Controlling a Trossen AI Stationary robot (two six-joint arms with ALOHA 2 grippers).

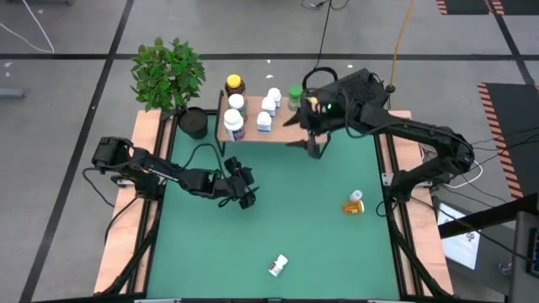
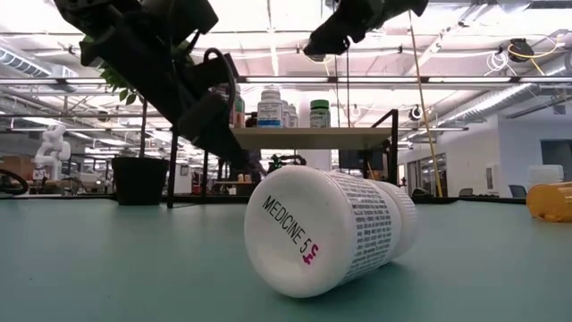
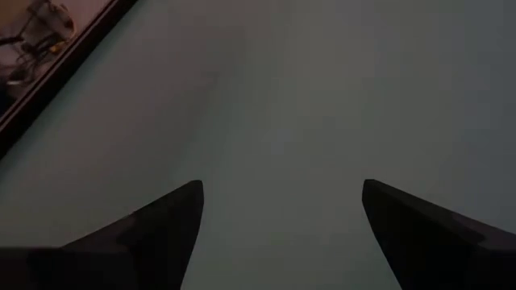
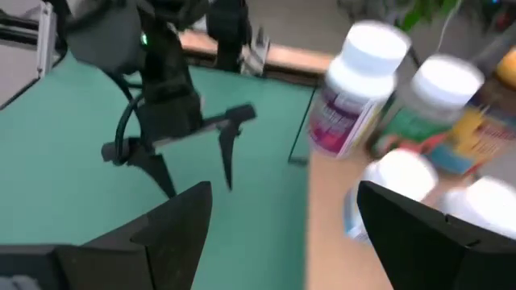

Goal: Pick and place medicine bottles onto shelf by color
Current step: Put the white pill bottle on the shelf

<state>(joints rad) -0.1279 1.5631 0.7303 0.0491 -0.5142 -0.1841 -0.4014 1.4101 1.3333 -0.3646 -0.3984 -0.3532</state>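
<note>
The shelf (image 1: 282, 135) stands at the table's far edge, its light wood top carrying several medicine bottles: an amber one with a yellow cap (image 1: 235, 84), white ones (image 1: 233, 124) and a green one (image 1: 294, 97). An orange bottle (image 1: 354, 203) lies on the green table toward the right. A white bottle (image 1: 278, 266) lies on its side near the front edge, large in the low view (image 2: 331, 228). My right gripper (image 1: 305, 135) hovers open by the shelf's right end, nothing between its fingers (image 4: 282, 209). My left gripper (image 1: 250, 185) is open and empty over the table's left half (image 3: 282, 201).
A potted plant (image 1: 168, 71) in a black pot (image 1: 194, 124) stands just left of the shelf. Wooden rails (image 1: 147, 210) border the table's left and right sides. Bare green surface (image 1: 295, 210) lies between the two loose bottles.
</note>
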